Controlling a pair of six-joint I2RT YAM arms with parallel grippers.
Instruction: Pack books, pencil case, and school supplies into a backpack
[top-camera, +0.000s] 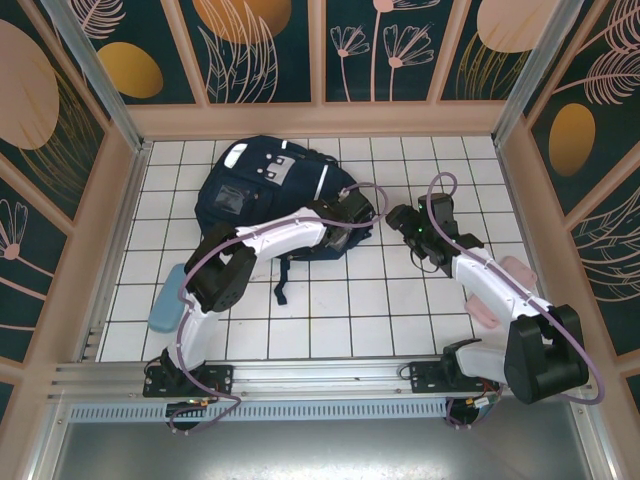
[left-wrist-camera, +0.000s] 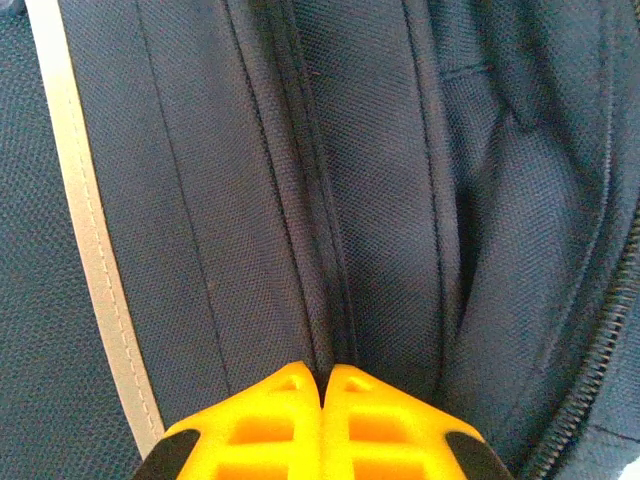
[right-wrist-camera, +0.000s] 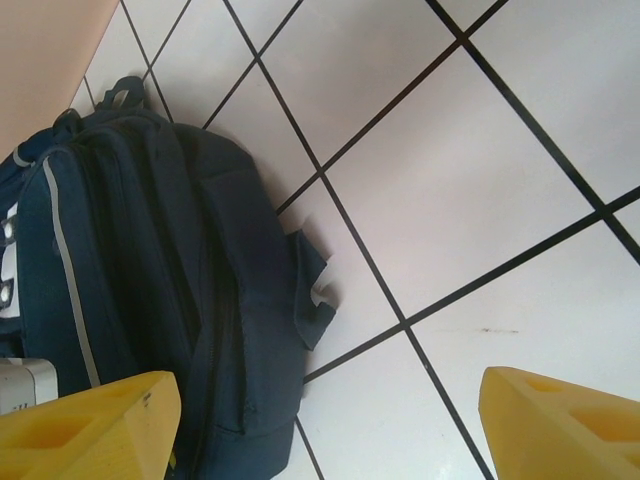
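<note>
Yellow fingers (left-wrist-camera: 275, 425) of the left gripper (left-wrist-camera: 323, 405): pressed flat together, tips meeting on a stitched seam of the large dark navy fabric backpack (left-wrist-camera: 200, 200). Cannot tell whether a thin fold or tab is pinched between them

Right gripper (right-wrist-camera: 325, 430): jaws wide apart, nothing in them, hanging over bare tile just beside the bag's edge (right-wrist-camera: 150, 260)

Backpack lies flat at the far-left middle of the table (top-camera: 260, 185), white stripe up, left gripper (top-camera: 355, 215) on its right side, right gripper (top-camera: 405, 225) near it

Step, as I judge it: getting the bag open before anything goes in. To do it well:
- confirm the pinch has real purchase before pulling
- draw along the line of the zip teeth (left-wrist-camera: 600, 350), not across
- bring the free gripper down to pin the bag; smooth tile will likely let it slide

Surface: white square tiles, dark grout (top-camera: 330, 310). A pale blue oblong (top-camera: 162, 305) lies near the left arm, a pale pink piece (top-camera: 497, 290) by the right. Walls are dark teal panels with peach and gold plant motifs (top-camera: 260, 50)
</note>
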